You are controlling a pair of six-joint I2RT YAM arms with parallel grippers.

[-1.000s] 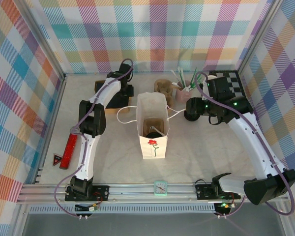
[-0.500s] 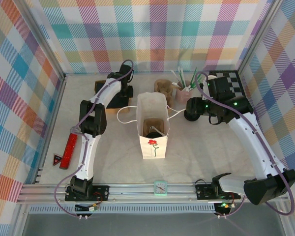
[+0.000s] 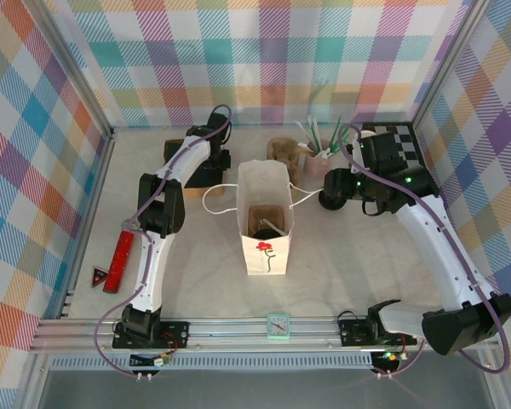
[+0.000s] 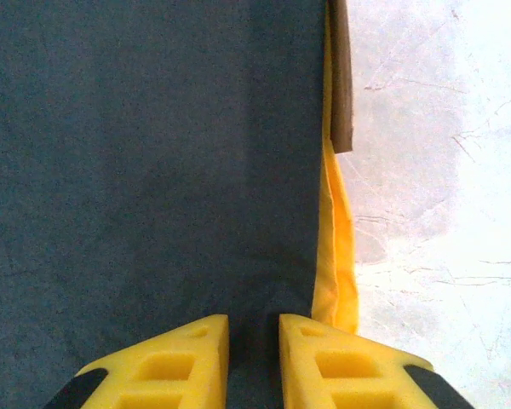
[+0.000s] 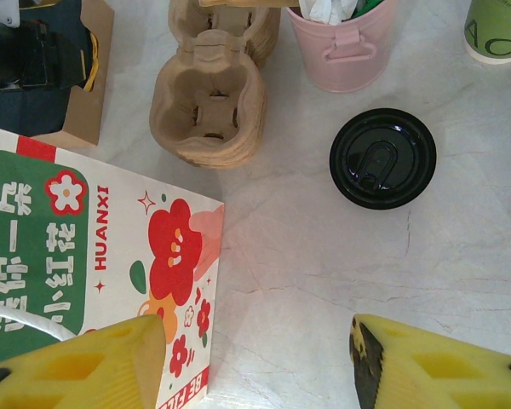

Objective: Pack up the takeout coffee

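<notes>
- The black plastic on the right wrist cam is just a loose lid, not the takeout coffee. The lid is round and glossy, with a raised rim and a small moulded sip spot near the middle. There's no cup under it.
- It's lying flat on the pale marble-look table (image 5: 324, 256), outside the bag. It's near the pink cup (image 5: 345, 47) of straws and the lidless green cup (image 5: 498, 30), and touches neither.
- The right gripper (image 5: 255, 341) hovers over the table with its yellow fingers spread wide apart and just bare tabletop between them. The loose lid is ahead of it and a bit to the right.
- The white paper bag (image 3: 254, 256) stands upright with its mouth open in the middle of the table in the top view. On the right wrist cam, its printed side (red flowers, green panel) runs right up beside the left finger.
- A stack of pulp cup carriers (image 5: 209, 98) sits beyond the bag, beside the pink cup.
- The left gripper (image 4: 254, 341) is at the back of the table, low over some dark fabric (image 4: 153, 170) with a yellow trim (image 4: 334, 247). Its fingers are almost together with a slim gap, and honestly I can't tell if they're pinching the fabric.
</notes>
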